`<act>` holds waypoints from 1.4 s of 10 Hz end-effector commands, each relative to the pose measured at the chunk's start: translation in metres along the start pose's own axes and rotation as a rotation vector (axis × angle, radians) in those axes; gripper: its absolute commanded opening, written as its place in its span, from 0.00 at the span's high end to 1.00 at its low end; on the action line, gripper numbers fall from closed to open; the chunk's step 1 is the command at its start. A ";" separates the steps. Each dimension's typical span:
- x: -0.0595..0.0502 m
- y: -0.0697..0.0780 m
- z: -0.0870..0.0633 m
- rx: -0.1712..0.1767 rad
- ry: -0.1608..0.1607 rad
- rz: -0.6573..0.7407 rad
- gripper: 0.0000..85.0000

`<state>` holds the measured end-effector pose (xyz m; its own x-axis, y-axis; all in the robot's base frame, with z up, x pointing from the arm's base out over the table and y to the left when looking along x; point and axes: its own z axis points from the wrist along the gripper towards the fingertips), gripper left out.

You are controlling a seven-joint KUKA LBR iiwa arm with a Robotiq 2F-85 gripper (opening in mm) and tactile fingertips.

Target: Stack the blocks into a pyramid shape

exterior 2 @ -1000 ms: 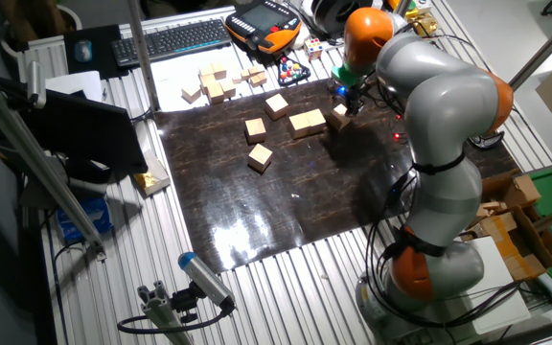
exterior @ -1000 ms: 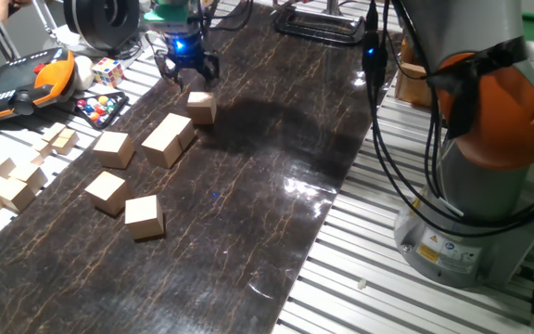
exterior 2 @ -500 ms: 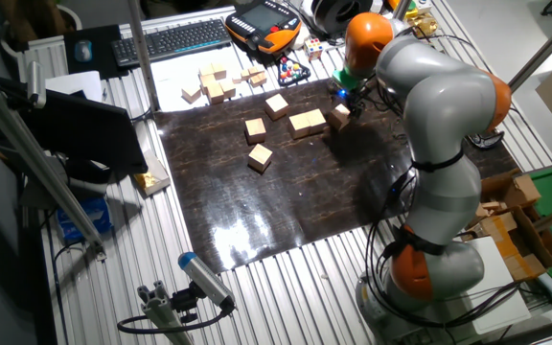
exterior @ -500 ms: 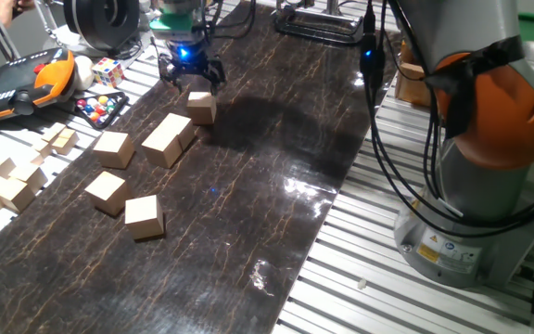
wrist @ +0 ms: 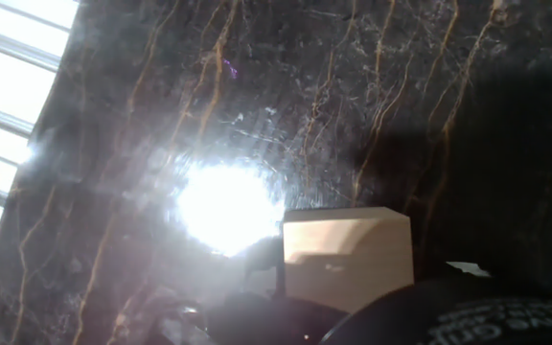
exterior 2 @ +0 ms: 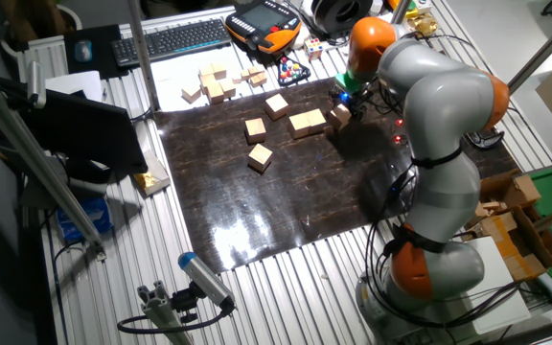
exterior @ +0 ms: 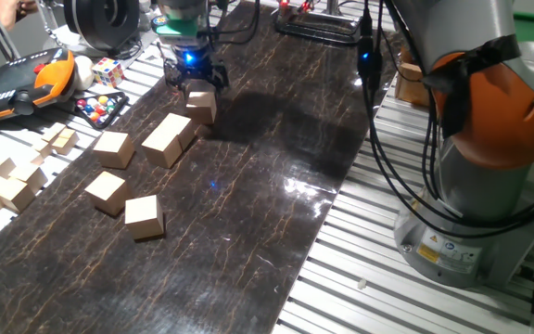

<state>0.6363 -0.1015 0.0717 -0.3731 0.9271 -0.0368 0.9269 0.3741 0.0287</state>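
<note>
Pincer has dropped lower, now right over the lone block, jaws spread and grasping nothing; the block sits on the counter just beneath it, five more blocks nearby, no pyramid begun

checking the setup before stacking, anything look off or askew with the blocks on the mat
Nothing damaged. The blocks lie scattered at mixed angles on the dark mat, none stacked yet; two sit touching.
</note>
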 end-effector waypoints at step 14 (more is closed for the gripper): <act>-0.001 0.006 0.017 -0.003 -0.001 0.008 0.00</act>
<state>0.6430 -0.1002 0.0547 -0.3660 0.9299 -0.0372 0.9296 0.3672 0.0321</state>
